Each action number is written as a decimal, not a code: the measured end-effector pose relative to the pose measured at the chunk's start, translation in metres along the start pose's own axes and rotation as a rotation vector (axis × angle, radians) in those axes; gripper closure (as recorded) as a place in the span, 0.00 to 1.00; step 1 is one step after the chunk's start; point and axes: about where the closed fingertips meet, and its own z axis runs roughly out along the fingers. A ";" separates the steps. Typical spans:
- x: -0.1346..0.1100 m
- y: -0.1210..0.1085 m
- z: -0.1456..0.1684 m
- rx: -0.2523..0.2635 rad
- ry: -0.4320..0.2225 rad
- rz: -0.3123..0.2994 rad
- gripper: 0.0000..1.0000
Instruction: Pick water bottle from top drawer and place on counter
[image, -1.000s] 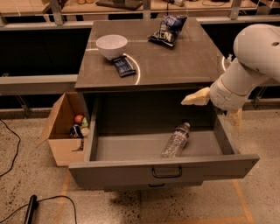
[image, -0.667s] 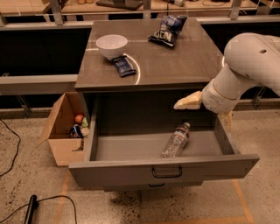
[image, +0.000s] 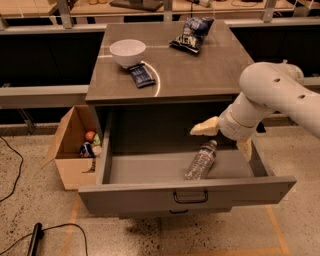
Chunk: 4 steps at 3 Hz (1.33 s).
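Holds the hand open just above the cap end of the water bottle, lying sideways in the pulled-out top drawer, likely to straddle it for lifting onto the desk.

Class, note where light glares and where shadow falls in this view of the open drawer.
Camera view: a soft sheen lies on the counter near the white bowl. The back of the top drawer sits in deep shadow. The water bottle catches pale highlights. The open gripper, above the drawer's right side, is brightly lit.
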 end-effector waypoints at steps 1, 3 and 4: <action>0.001 -0.005 0.030 -0.006 0.002 0.005 0.00; 0.001 -0.011 0.074 -0.022 -0.013 0.021 0.00; -0.002 -0.012 0.087 -0.031 -0.020 0.021 0.00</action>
